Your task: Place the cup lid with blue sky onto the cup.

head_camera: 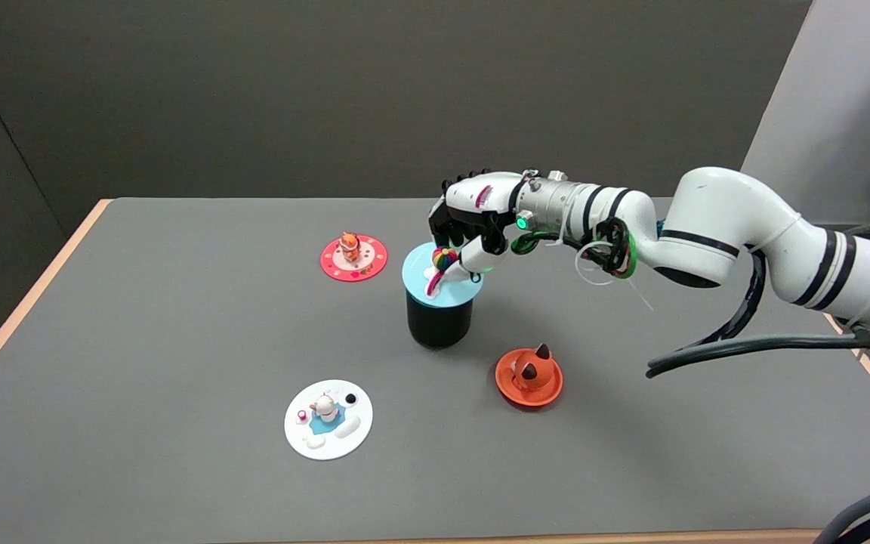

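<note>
Scanning from the left — a white snow-scene lid (pixel 328 419) and a red lid (pixel 353 258) lie flat on the grey bench (pixel 140 340), out of play. Centre stage, the sky-blue lid (pixel 442 281) sits atop the black cup (pixel 439 323), looking roughly seated, and the right hand (pixel 473 223) pinches its rainbow knob. An orange lid (pixel 529 375) rests just right of the cup. Placement looks nearly done — what's left is letting go and pulling clear.

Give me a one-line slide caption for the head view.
Right hand holds the sky-blue lid on the black cup; three other lids lie on the grey table.
</note>
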You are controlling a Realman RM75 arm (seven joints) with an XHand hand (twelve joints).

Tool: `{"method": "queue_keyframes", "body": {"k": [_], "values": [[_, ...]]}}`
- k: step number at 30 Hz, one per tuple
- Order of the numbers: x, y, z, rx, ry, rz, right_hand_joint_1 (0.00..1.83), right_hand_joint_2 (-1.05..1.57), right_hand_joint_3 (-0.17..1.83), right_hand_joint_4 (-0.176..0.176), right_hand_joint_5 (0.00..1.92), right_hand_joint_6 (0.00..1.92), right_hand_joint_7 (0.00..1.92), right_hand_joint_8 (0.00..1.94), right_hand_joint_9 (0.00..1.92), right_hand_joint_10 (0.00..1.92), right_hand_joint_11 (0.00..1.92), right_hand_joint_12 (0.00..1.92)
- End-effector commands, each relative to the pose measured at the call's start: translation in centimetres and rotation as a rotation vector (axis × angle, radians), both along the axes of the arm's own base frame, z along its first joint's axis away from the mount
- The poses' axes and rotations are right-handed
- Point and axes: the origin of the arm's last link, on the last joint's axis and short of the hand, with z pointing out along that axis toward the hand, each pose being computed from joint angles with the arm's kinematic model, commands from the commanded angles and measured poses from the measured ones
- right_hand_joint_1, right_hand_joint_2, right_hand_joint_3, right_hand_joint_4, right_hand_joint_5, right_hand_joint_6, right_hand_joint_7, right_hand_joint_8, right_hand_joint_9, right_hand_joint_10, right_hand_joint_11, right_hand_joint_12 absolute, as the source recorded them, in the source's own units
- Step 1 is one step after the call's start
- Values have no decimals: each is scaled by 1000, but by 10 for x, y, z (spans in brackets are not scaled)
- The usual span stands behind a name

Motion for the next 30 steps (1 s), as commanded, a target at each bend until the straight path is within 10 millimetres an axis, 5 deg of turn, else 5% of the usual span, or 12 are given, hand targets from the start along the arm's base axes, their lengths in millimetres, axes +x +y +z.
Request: {"method": "queue_keyframes", "body": {"k": [1, 30], "values": [[0, 0, 1, -3, 2, -3, 1025, 1071, 277, 10, 814, 1274, 563, 1401, 490, 1496, 604, 1265], [-3, 5, -2, 7, -24, -36, 1023, 1069, 274, 19, 818, 1267, 569, 1402, 489, 1499, 608, 1260]]}}
